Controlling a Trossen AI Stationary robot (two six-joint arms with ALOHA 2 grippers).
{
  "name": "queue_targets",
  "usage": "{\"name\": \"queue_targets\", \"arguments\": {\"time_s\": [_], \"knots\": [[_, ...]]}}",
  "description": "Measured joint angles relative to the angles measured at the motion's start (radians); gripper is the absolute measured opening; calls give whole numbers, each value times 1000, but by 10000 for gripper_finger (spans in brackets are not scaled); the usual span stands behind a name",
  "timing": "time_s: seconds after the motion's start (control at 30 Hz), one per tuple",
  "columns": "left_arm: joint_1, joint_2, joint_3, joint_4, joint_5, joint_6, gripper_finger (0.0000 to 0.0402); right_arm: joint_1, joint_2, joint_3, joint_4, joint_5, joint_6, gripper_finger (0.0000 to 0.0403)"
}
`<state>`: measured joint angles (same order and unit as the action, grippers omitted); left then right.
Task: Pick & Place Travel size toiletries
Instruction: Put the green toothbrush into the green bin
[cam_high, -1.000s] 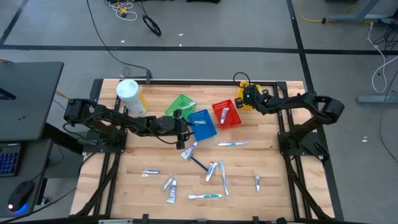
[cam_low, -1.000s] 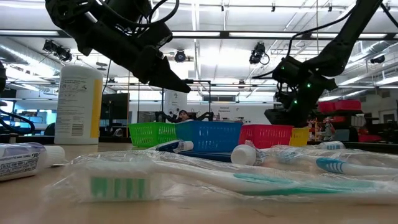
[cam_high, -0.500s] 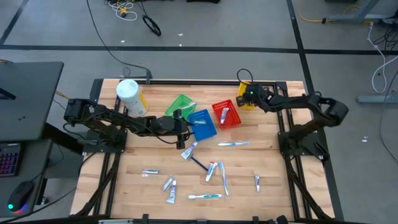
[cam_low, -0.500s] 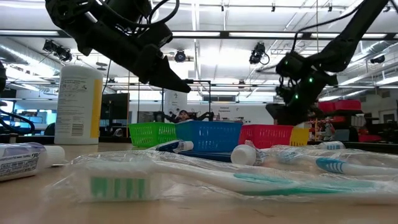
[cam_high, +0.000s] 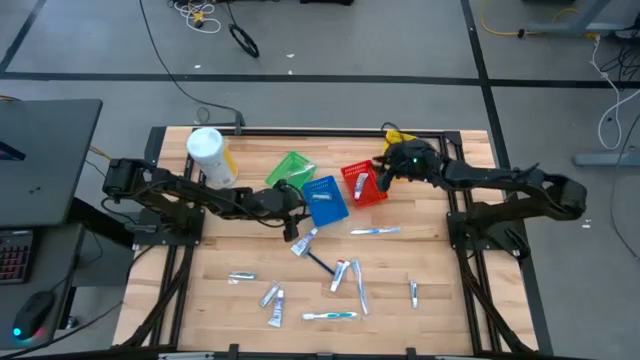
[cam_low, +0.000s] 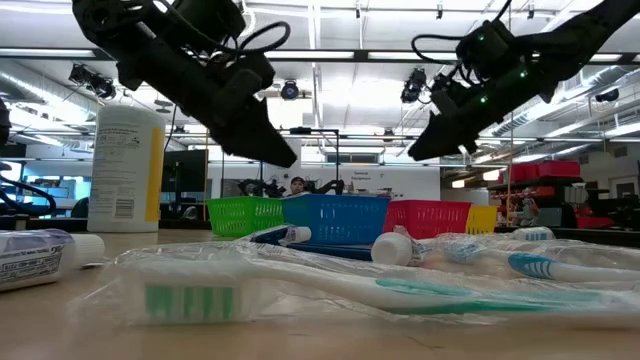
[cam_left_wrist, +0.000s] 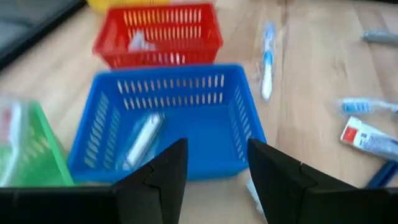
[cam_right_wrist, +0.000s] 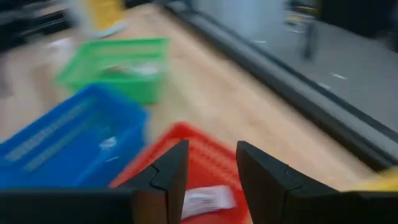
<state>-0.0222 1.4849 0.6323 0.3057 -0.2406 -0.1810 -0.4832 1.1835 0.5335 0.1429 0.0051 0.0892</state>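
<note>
Left gripper (cam_high: 296, 203) hangs low just beside the blue basket (cam_high: 325, 199), jaws parted, nothing between them. A tube (cam_left_wrist: 142, 138) lies inside that basket.

Right gripper (cam_high: 381, 170) is above the red basket (cam_high: 365, 184), at its far edge; jaws parted, nothing held. A small white item (cam_right_wrist: 200, 200) lies in the red basket. The yellow basket (cam_high: 392, 150) shows just behind the right arm.

Green basket (cam_high: 291, 168) sits beside the blue one, something pale in it, too blurred to name. White canister (cam_high: 209, 154) stands at the far left corner of the surface (cam_high: 440, 260).

Loose toiletries lie on the near half: a toothbrush (cam_high: 375, 231) just in front of the red basket, a tube (cam_high: 305, 242) and a dark razor (cam_high: 319, 264) near the blue basket, more tubes (cam_high: 273, 305) lower left, another toothbrush (cam_high: 329, 316) at the near edge, one small tube (cam_high: 413, 292) alone to the right.
</note>
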Motion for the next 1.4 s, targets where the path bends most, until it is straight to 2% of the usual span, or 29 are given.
{"name": "queue_targets", "arguments": {"time_s": [0.2,0.37,0.6,0.83,0.97,1.2,1.33,1.4], "knots": [[-77,0,0,-61,9,-68,176,116,59,0,78,-118,-133,144],[-154,0,0,-65,-73,-153,176,155,121,0,278,-107,-288,144],[-229,0,0,-185,-186,-339,176,156,176,0,603,-103,-290,144],[-297,6,0,-231,-209,-465,176,156,179,0,640,-70,-297,144],[-321,6,0,-245,-244,-466,176,156,179,0,639,-18,-308,144],[-349,6,0,-286,-189,-454,176,156,179,0,617,-6,-308,144],[-342,6,0,-176,-179,-325,176,156,179,0,624,-6,-308,144],[-326,6,0,-136,-138,-228,176,156,179,0,630,-6,-308,144]]}}
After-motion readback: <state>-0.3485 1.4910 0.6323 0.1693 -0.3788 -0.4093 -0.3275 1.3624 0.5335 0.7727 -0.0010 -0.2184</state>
